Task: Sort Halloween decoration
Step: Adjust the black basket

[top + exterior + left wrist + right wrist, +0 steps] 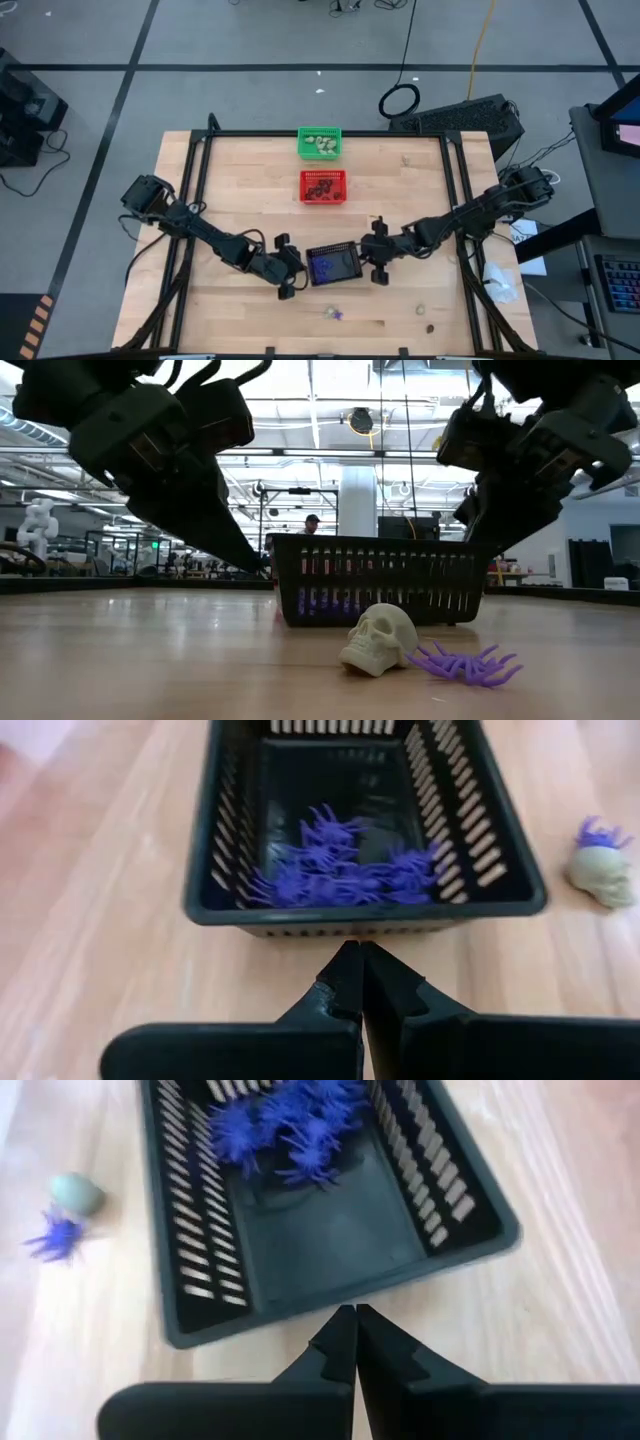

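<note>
**Four stragglers left near the table's front edge**

Both pincers, left gripper (358, 952) and right gripper (347, 1318), hang clenched and empty flanking the black mesh basket (333, 265) of purple plastic spiders (340, 870). A cream skull (380, 639) and purple spider (466, 663) lie touching; open the fingers wide and separate them before lifting.

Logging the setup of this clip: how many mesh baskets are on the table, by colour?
Green basket: 1
Red basket: 1
Black basket: 1
Total: 3
</note>
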You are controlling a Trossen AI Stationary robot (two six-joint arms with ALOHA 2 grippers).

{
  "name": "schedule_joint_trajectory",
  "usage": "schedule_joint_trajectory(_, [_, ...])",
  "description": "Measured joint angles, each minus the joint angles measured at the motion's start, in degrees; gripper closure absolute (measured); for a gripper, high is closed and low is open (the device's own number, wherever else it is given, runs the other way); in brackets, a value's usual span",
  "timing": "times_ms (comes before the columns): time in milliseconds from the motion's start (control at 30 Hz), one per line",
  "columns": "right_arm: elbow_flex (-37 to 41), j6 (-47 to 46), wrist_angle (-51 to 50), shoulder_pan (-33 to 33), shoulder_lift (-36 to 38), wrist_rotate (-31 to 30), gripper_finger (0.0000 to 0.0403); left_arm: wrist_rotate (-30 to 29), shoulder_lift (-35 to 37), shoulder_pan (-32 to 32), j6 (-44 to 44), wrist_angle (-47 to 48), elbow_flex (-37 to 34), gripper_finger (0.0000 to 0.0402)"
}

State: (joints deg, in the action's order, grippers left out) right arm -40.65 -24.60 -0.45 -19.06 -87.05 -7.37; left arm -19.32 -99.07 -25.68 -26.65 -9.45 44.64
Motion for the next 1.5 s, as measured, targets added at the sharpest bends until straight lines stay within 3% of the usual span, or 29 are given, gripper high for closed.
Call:
schedule_joint_trajectory(500, [0.0,1.4,2.4,2.5,0.0,0.0,0.0403,-3.0,0.0,3.8,2.6,3.6,0.0,0.0402])
schedule_joint_trajectory(733, [0.0,2.8,2.5,5.0,0.0,-0.1,0.0403,-4.3,0.2,7.0,3.8,10.7,0.0,0.0402])
schedule_joint_trajectory(1033, [0.0,3.0,3.9,7.5,0.0,0.7,0.0403,-3.7,1.1,10.6,11.3,11.8,0.0,0.0402])
schedule_joint_trajectory(1400, [0.0,3.7,5.9,10.0,0.9,1.7,0.0403,-0.4,10.8,16.6,20.3,24.1,-0.1,0.0402])
schedule_joint_trajectory(1500, [0.0,4.9,5.3,11.6,2.9,1.7,0.0403,2.5,15.5,19.5,22.8,21.4,-3.8,0.0402])
